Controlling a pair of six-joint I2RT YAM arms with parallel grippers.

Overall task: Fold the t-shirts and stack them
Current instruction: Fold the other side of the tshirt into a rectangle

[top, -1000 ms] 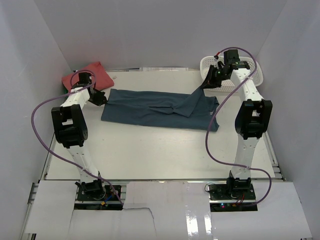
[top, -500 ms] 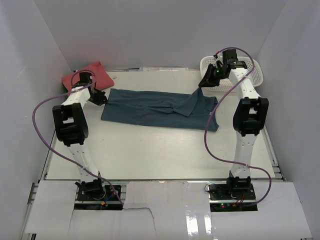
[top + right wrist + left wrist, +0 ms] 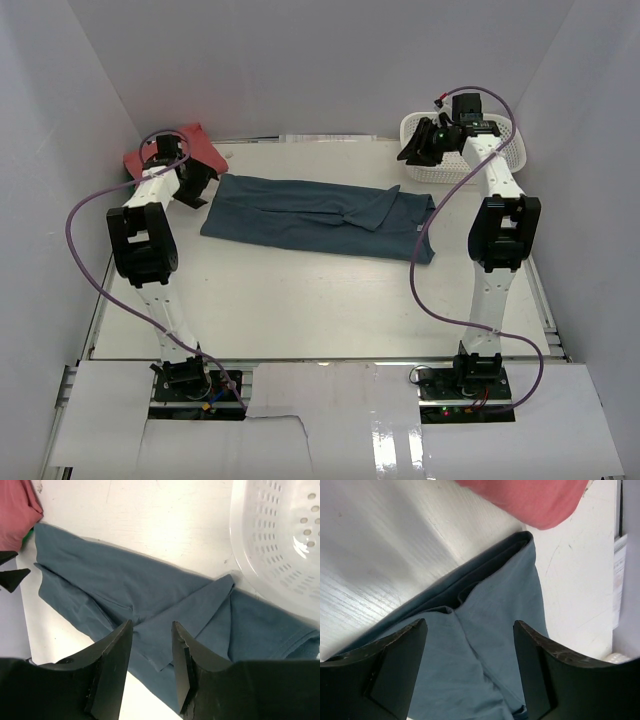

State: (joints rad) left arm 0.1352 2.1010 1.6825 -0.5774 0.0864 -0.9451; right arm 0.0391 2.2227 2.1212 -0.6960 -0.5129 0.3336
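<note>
Left tool [image 3: 470,625]: we log jaws spread wide, gripping nothing. Beneath it lies the creased end of the soft teal-blue tee [image 3: 310,215], flat on the pale surface [image 3: 300,290]. The coral-red tee [image 3: 530,500] lies folded just ahead. Right tool [image 3: 151,625]: narrower gap, empty, above a folded triangular flap. Perforated white basket [image 3: 280,540] to its right.
</note>
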